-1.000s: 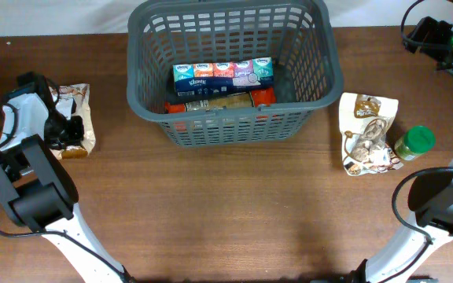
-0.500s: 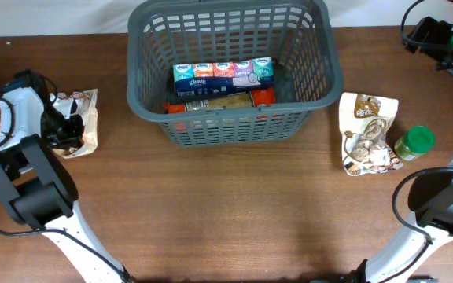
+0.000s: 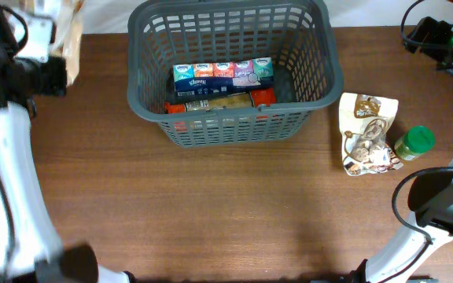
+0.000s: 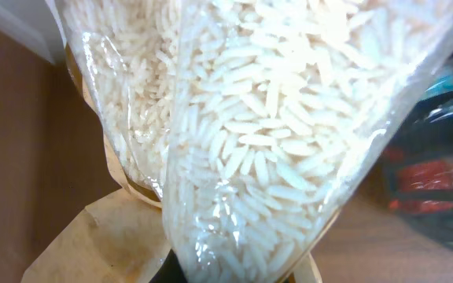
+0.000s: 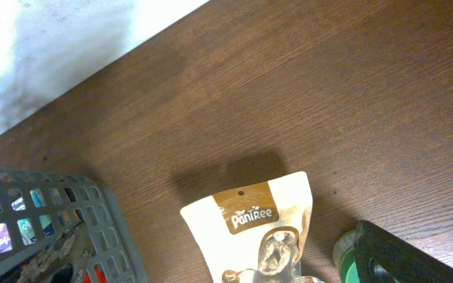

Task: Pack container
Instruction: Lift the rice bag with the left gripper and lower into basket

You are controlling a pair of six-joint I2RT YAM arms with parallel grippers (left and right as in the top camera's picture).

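Container (image 3: 228, 130): dark grey lattice basket, on the tabletop (image 3: 211, 212) at far centre, upright. Inside, toward its near wall: a row of Kleenex tissue packs (image 3: 223, 75), a dark flat pack (image 3: 211, 102) just in front of them, and a red pack (image 3: 264, 97) at the right end, touching the dark one.

Left arm (image 3: 6, 157) is high and close to the overhead camera, blurred, at the far-left corner. Left fingers (image 3: 53, 72) are hidden in the wrist view by the load. They are clamped on a rice bag (image 4: 274, 126), clear plastic with kraft paper, long white grains. The bag is held off the tabletop, left of the container and apart from it.

Right arm (image 3: 447, 200) reaches to the far-right corner. Only a dark edge of the right fingers (image 5: 399, 255) shows; they are apart. Nothing is seen between them.

Right of the container, on the tabletop: a PaniRee snack pouch (image 3: 368, 134) lying flat, near the basket's right wall but not touching. A green-lidded jar (image 3: 415, 143) stands just beside the pouch's right edge.
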